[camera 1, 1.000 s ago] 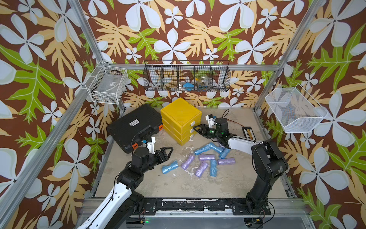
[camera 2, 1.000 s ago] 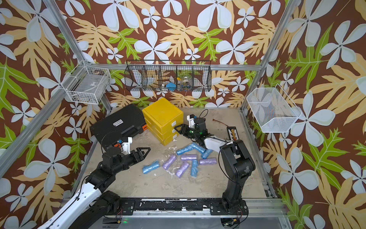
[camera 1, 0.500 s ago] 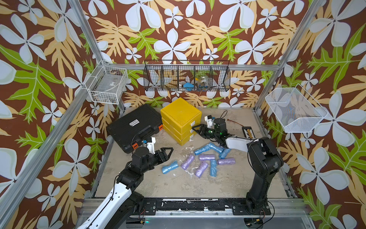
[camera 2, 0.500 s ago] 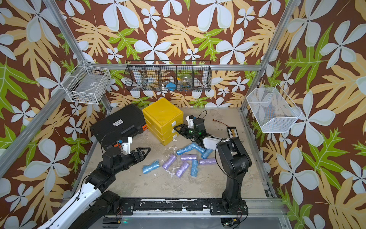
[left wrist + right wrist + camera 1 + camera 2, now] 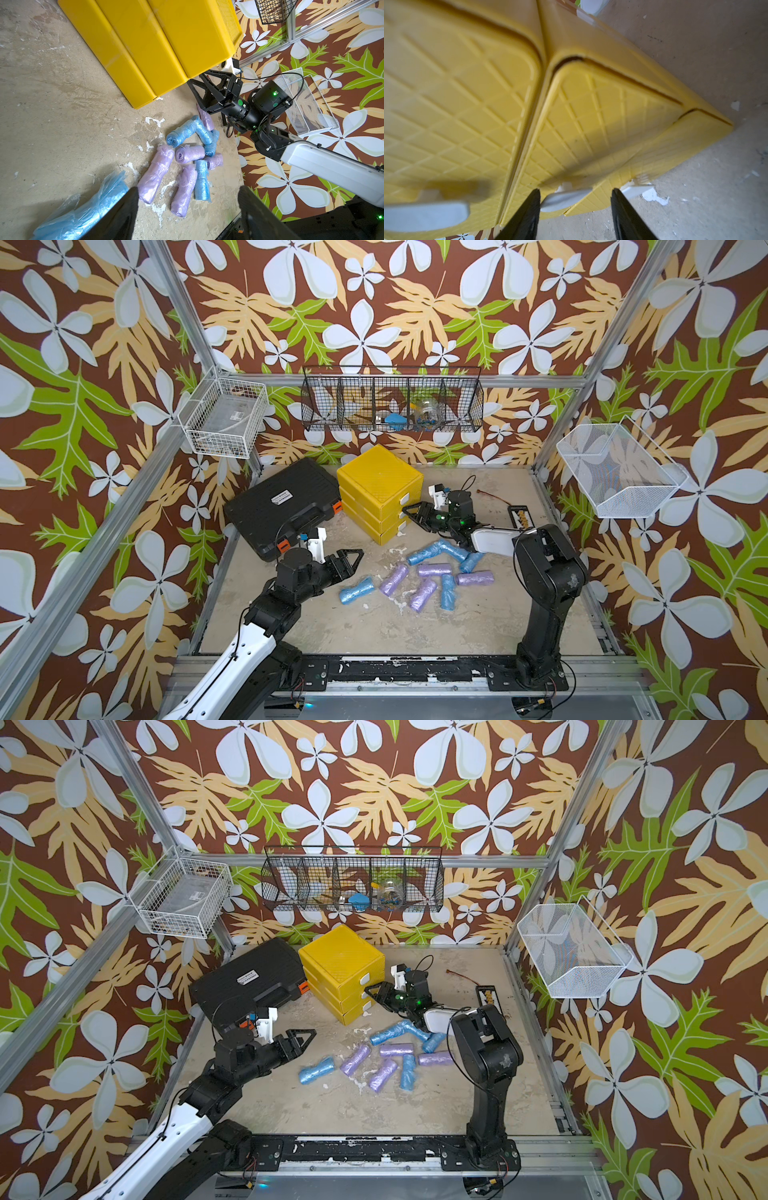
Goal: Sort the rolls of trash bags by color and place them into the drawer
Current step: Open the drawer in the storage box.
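Left gripper is held well above the table, jaws spread with nothing between them, pointing mostly level, with a lone blue roll lying well below and off to one side. Further right is the loose heap of rolls, lilac and light blue mixed, several touching or crossing. None is yet in the yellow drawer unit, whose three drawers look closed, and no green roll shows on the table. The rolls look light and soft. They are crinkly film wound into short cylinders that would dent under a pinch and could slip or unwind at the ends. A grip across the middle of the body seems safest, and the isolated blue one looks the easiest pick. At the unit's front, the right gripper has its jaws parted on either side of the white handle of the middle drawer. A gap shows on one side, so the handle is not clamped yet; opening this drawer is probably the step in hand. The tabletop is scuffed concrete-grey with white flecks, flat enough for a nudged roll to wander. A white wire basket hangs at the left and a black case lies beside the drawers. A black mesh rack is on the back wall, and a white mesh basket hangs at the right.
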### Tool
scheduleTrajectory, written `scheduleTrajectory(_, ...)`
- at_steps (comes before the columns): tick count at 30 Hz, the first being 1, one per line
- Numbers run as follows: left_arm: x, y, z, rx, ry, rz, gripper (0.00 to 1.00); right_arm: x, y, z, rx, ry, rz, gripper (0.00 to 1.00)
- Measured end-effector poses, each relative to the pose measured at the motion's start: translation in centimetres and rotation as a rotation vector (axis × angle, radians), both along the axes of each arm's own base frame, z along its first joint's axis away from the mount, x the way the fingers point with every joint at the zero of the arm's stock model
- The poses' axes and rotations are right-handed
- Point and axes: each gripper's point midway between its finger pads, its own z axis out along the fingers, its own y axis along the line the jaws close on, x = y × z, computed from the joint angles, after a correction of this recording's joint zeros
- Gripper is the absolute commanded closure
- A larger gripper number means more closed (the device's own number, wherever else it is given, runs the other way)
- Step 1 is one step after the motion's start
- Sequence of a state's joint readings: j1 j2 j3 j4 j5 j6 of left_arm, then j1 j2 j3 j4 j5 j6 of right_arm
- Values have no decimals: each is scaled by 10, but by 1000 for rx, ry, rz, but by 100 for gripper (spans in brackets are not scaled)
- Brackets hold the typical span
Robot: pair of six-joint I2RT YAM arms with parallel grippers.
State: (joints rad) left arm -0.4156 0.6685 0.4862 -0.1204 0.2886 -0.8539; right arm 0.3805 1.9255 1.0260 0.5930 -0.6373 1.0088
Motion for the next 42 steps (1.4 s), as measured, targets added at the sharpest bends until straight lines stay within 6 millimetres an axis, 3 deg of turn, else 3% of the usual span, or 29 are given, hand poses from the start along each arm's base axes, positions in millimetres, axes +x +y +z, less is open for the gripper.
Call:
scheduleTrajectory(18, 1, 0, -2, -1, 8, 2, 22, -40, -21, -5, -31, -23, -7, 52)
scheduleTrajectory(34, 6, -4, -4, -1, 12, -3, 23, -75, -66, -10, -119, -42, -47, 52)
scheduleTrajectory(39, 8, -5, -5, -3, 12, -6, 22, -89, -79, -23, -154, 15, -56, 52)
scheduleTrajectory(42, 8, -5, -7, 1, 20, -6, 23, -91, -80, -18, -164, 2, -52, 52)
